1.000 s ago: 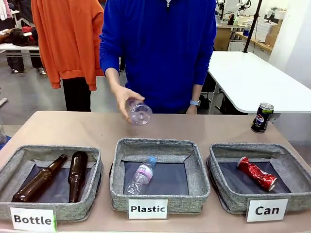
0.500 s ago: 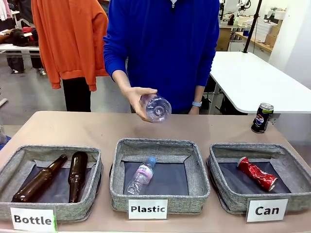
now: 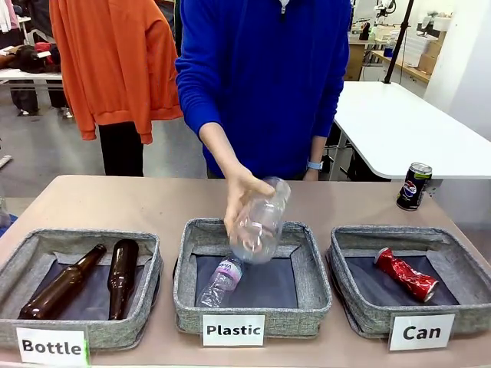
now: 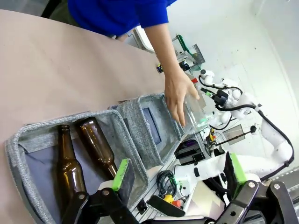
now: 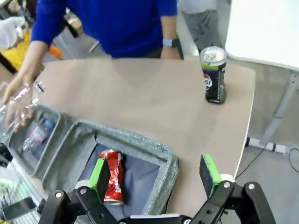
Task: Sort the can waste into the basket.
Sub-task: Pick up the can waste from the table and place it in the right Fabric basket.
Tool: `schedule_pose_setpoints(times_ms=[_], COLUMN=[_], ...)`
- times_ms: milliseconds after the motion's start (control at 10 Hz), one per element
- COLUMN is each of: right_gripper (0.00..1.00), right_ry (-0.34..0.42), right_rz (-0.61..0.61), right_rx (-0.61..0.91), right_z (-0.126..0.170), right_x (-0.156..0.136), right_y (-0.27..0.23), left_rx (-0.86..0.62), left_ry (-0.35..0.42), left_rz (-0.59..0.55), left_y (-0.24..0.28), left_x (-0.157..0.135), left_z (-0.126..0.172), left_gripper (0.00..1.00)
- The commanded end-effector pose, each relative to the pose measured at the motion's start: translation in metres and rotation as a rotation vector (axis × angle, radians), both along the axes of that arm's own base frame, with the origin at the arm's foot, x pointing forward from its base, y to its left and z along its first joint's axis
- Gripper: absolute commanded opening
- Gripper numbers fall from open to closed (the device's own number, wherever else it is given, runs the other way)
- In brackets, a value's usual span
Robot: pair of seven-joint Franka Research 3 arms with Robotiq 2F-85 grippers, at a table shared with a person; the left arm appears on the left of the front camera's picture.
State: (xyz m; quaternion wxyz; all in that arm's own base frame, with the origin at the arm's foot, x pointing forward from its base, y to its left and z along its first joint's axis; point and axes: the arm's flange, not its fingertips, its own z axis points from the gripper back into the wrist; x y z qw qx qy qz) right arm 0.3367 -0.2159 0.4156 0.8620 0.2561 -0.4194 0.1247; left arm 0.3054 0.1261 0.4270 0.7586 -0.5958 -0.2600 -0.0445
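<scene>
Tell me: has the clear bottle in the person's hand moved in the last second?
Yes. The clear bottle came down and rightward, now over the Plastic basket.

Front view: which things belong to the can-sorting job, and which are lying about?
Job: crushed red can, in the Can basket; dark can, upright on the table.
Not the job: two brown bottles in the Bottle bin; clear bottle in the Plastic bin; second clear bottle in the person's hand.
</scene>
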Motion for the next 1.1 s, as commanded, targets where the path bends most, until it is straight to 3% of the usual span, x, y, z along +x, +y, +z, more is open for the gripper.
schedule_pose_setpoints(times_ms=[0, 300, 400, 800, 1000], right_gripper=[1.0, 1.0, 1.0, 1.0, 1.0], right_ry=[0.004, -0.028, -0.003, -0.027, -0.003], right_rz=[0.088, 0.117, 0.125, 0.096, 0.045], right_rx=[-0.054, -0.092, -0.086, -0.1, -0.11], right_z=[-0.011, -0.042, -0.052, -0.088, -0.108], right_x=[0.043, 0.094, 0.113, 0.178, 0.203], right_y=[-0.019, -0.012, -0.009, 0.0, 0.003], left_rx=[-0.019, -0.019, -0.019, -0.019, -0.019], left_ry=[0.005, 0.005, 0.005, 0.005, 0.005], left_rz=[0.003, 0.003, 0.003, 0.003, 0.003], left_y=[0.0, 0.0, 0.0, 0.0, 0.0], left_x=[0.0, 0.0, 0.0, 0.0, 0.0], left_z=[0.006, 0.006, 0.006, 0.006, 0.006], left_gripper=[1.0, 1.0, 1.0, 1.0, 1.0])
